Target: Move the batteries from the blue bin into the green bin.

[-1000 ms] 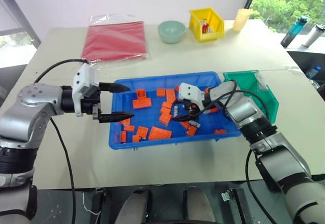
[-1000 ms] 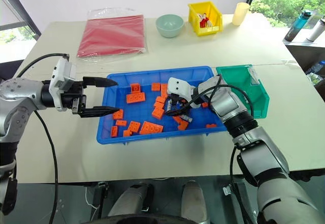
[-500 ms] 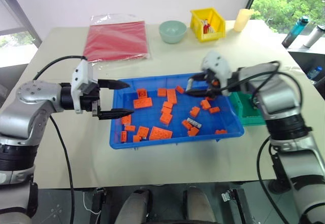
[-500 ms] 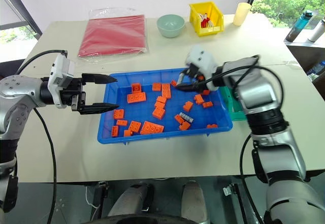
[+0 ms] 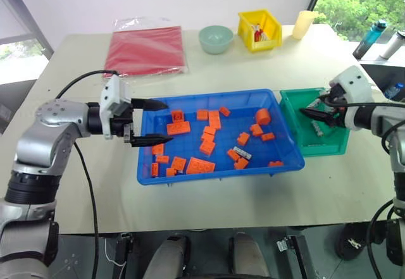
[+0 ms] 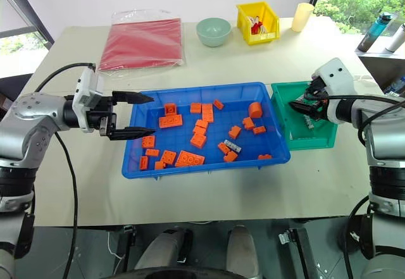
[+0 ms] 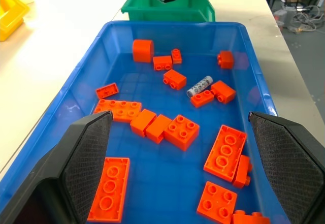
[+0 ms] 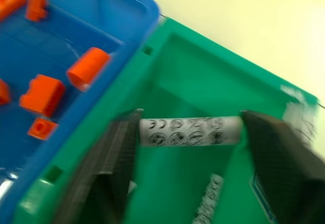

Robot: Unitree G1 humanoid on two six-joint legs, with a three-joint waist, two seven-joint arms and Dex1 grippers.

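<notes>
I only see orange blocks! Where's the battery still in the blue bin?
One battery lies in the blue bin, in its right half, among orange bricks.

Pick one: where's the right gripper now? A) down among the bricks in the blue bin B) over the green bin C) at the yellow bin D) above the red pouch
B: the right gripper is over the green bin, with a battery between its fingers above the bin's inside.
</notes>
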